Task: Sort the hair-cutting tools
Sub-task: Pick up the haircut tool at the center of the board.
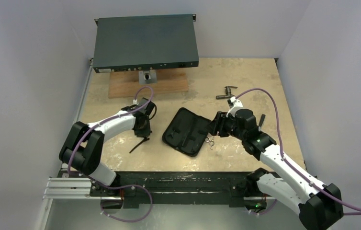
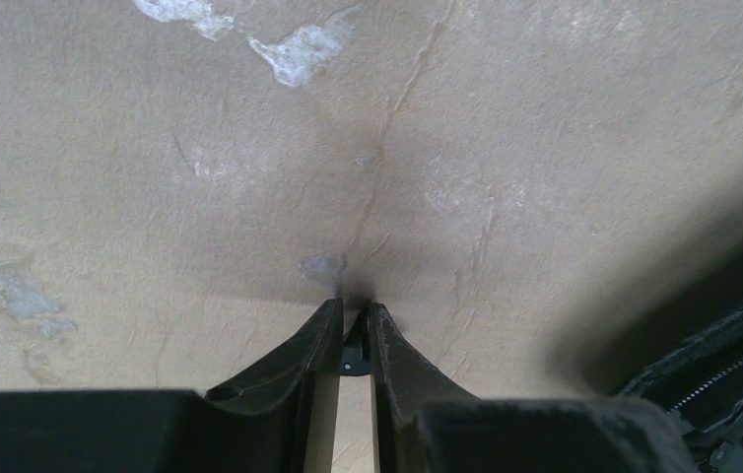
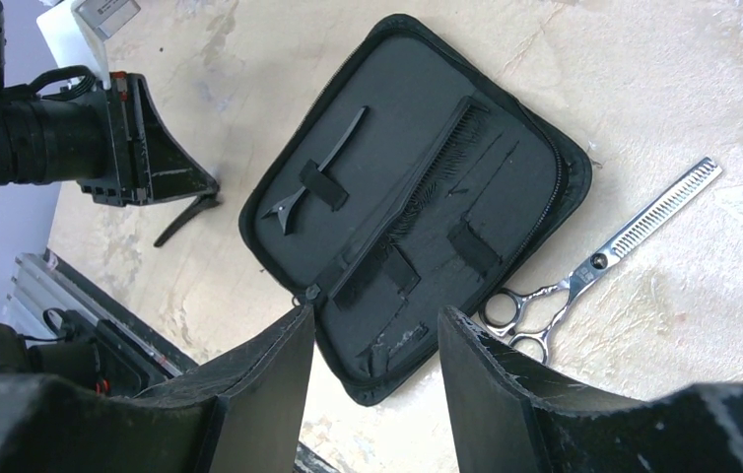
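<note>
Black zip case (image 1: 186, 132) lies open mid-bench, somewhat toward the near edge. Inside it, per the right wrist view: slim black comb (image 3: 427, 187) w/ fine, close teeth, tucked under elastic straps (image 3: 384, 276) along the middle fold, and a thin black clip (image 3: 316, 177) under a strap in the other half. Silver scissors (image 3: 594, 264), one blade toothed, looped handles, lie flat on the bench (image 1: 245, 76) just beside the case's side facing the right edge. Fingers nearly together, the left tool (image 2: 353, 315) is closing on a second clip (image 1: 139, 145), also thin and black, slanting down to the bench on the case's left-edge side. The right tool (image 3: 375, 315) is spread, holding nothing, raised just off the case's right-edge side.
</note>
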### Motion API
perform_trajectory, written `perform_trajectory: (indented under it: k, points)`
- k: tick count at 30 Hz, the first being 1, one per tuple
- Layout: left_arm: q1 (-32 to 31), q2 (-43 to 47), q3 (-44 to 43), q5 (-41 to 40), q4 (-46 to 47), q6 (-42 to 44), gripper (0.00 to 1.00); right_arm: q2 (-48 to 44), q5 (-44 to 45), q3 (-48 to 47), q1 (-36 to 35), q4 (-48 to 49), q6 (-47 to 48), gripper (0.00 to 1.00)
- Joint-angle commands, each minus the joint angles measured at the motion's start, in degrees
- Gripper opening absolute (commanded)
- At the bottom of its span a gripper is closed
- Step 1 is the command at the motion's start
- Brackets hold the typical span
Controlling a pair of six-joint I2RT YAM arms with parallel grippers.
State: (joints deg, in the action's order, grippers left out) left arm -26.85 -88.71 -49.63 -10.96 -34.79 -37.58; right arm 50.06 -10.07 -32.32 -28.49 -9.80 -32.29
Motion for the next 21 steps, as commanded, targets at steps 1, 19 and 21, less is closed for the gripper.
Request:
perform_trajectory:
  k: [1, 19, 21]
  points:
    - [-1.4, 0.5, 0.6, 1.1, 2.9, -1.8, 0.13, -1.1, 0.2, 0.3, 0.1, 0.1, 0.7, 0.49]
    - [-3.6, 15.7, -3.3, -6.2, -2.6, -4.8, 0.00, -2.0, 0.6, -0.6, 0.2, -0.5, 1.2, 0.49]
    - [-4.1, 20.1, -4.0, -6.7, -4.2, -5.2, 0.00, -3.0, -1.0, -0.7, 0.1, 0.6, 1.3, 0.49]
